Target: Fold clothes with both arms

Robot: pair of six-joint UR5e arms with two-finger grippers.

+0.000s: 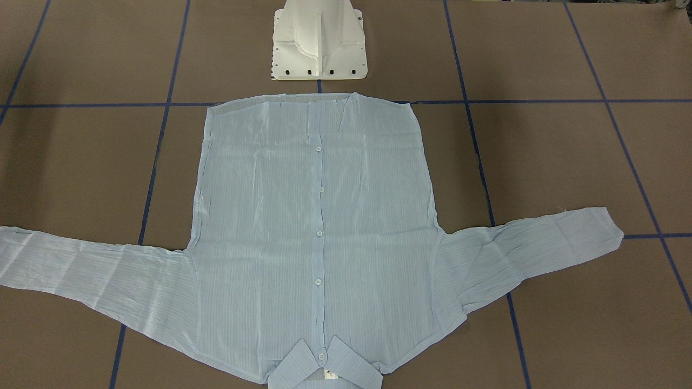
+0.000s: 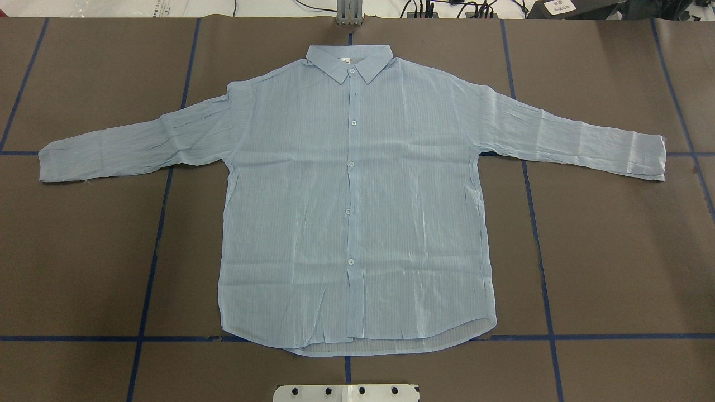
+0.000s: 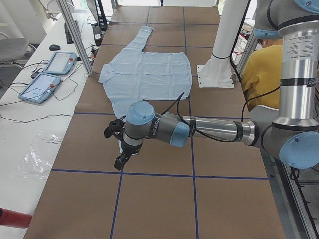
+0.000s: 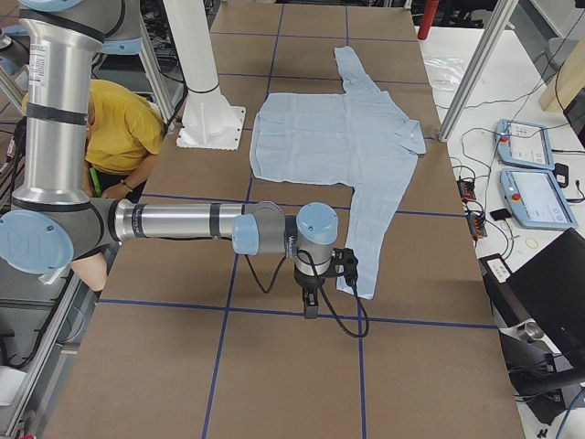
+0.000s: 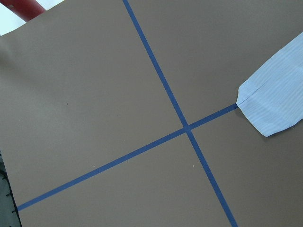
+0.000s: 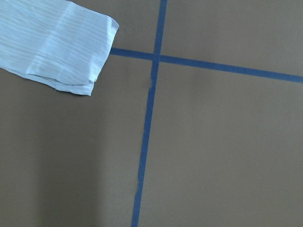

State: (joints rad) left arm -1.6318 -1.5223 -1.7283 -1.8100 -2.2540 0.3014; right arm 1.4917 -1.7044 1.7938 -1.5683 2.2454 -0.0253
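Observation:
The pale blue striped shirt (image 1: 319, 232) (image 2: 352, 195) lies flat and buttoned on the brown table, front up, collar at the far edge and both sleeves spread sideways. In the exterior left view my left gripper (image 3: 120, 160) hovers over the near sleeve's end; the left wrist view shows that cuff (image 5: 274, 94) on the table. In the exterior right view my right gripper (image 4: 311, 306) hangs beside the other cuff (image 6: 57, 47). I cannot tell whether either gripper is open or shut. Neither arm appears in the overhead or front-facing views.
The white pedestal base (image 1: 319, 43) stands just behind the shirt's hem. Blue tape lines (image 2: 156, 223) grid the table. A person in yellow (image 4: 119, 128) crouches behind the base. Tablets (image 3: 50, 74) and cables lie on the side bench. A red object (image 5: 28, 9) sits past the table's end.

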